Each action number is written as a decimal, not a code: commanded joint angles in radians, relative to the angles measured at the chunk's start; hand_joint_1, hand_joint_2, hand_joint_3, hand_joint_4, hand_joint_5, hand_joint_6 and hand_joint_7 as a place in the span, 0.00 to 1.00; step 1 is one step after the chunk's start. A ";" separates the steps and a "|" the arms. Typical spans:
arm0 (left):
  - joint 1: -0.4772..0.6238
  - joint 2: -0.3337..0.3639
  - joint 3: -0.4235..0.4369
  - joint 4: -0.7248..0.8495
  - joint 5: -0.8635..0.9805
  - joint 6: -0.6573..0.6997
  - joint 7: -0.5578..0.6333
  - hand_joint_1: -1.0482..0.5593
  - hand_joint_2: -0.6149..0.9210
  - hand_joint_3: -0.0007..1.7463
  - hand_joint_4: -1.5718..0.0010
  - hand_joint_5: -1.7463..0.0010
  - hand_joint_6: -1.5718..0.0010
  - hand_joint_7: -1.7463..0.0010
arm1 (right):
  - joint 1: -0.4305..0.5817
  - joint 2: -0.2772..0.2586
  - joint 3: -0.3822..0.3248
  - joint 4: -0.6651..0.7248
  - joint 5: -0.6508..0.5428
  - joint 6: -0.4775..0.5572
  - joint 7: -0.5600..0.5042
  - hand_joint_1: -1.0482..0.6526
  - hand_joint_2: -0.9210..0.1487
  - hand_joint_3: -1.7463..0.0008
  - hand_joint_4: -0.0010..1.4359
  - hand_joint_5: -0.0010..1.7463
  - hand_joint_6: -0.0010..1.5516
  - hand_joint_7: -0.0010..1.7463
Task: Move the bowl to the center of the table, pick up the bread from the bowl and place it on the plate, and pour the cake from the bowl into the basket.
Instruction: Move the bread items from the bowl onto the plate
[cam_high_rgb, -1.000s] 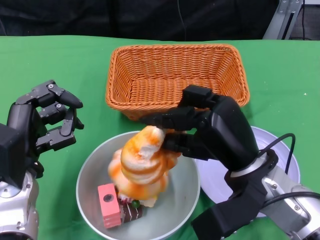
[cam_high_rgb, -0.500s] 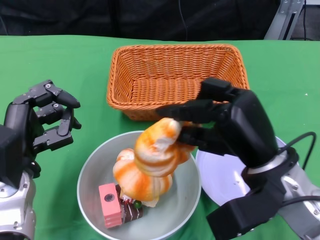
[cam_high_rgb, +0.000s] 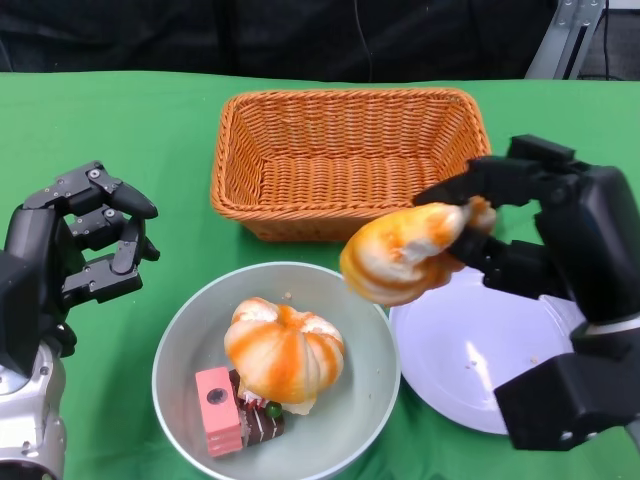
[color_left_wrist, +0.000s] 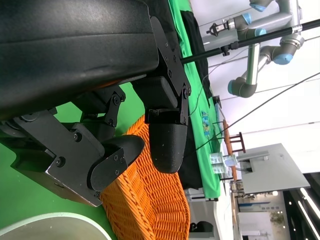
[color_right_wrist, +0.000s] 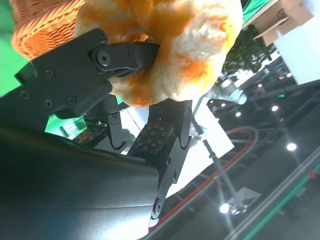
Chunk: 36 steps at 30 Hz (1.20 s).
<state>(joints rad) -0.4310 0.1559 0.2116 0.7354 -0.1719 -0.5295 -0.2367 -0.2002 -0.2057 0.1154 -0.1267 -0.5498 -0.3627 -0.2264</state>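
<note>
The right robot hand is clamped on a piece of bread, an orange-and-white swirled bun, and holds it in the air above the bowl-side rim of the plate, at about three o'clock from the bowl. In the right wrist view the fingers bite into the bun's side and its pale surface bulges around them, so it looks soft and springy, light for its bulk and not slippery. A grip across its thick middle seems the safest hold; a pinch at a tapered end would likely let it droop or tear.

A second bun sits in the middle of the bowl, with a pink block of cake and a dark slice of cake at about seven o'clock inside the rim. The cakes look small and crumbly, better tipped out than pinched. The bowl appears stiff and smooth-walled, best taken by the rim.

The basket stands at twelve o'clock from the bowl on the green table. The left robot hand hangs at nine o'clock beside the bowl, fingers apart and holding nothing.
</note>
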 joint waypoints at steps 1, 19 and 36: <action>-0.016 0.019 0.012 0.013 -0.007 -0.015 -0.007 0.65 0.70 0.68 0.47 0.15 0.44 0.29 | 0.025 0.003 -0.032 -0.057 0.023 0.070 0.033 0.51 0.33 0.58 0.54 0.89 0.64 0.49; -0.023 0.025 0.015 0.023 -0.011 -0.014 -0.014 0.66 0.70 0.69 0.46 0.17 0.43 0.30 | 0.142 0.020 -0.106 -0.368 0.159 0.652 0.354 0.54 0.08 0.81 0.59 1.00 0.57 0.55; -0.021 0.026 0.014 0.022 -0.003 -0.014 -0.011 0.66 0.70 0.68 0.47 0.17 0.43 0.30 | 0.154 -0.023 -0.086 -0.292 0.158 0.805 0.399 0.55 0.00 0.89 0.53 1.00 0.55 0.52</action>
<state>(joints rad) -0.4417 0.1629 0.2150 0.7585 -0.1715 -0.5314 -0.2523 -0.0451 -0.2083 0.0276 -0.4323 -0.3871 0.4342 0.1683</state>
